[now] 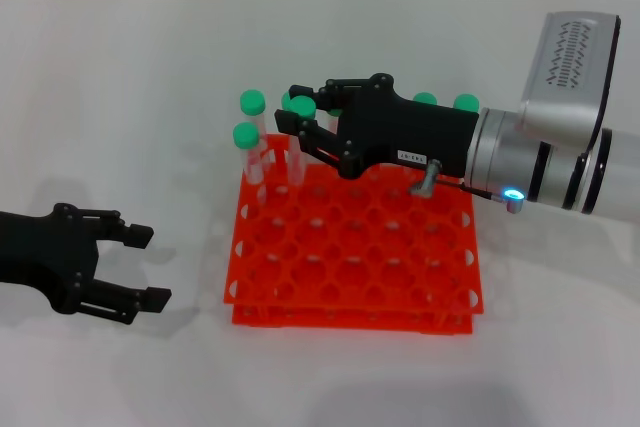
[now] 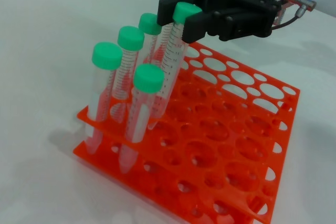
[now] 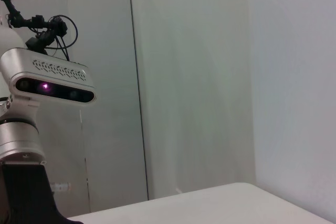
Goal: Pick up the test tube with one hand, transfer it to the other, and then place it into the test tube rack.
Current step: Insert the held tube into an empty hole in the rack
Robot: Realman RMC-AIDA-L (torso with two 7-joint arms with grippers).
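Observation:
The test tube [image 2: 169, 72], clear with a green cap, stands slightly tilted with its lower end in a hole at the back left of the orange-red test tube rack [image 1: 350, 247]. My right gripper [image 1: 300, 109], the one with the white label and blue light, reaches over the rack from the right and is shut on the tube just under its cap [image 2: 185, 11]. My left gripper [image 1: 148, 267] hangs open and empty above the table, left of the rack. The right wrist view shows walls, part of the table and my left arm.
Several other green-capped tubes [image 2: 130, 38] stand in the rack's back-left holes beside the held one, close to the right gripper's fingers. Two more green caps [image 1: 465, 102] show behind the right gripper. The white table [image 1: 120, 77] surrounds the rack.

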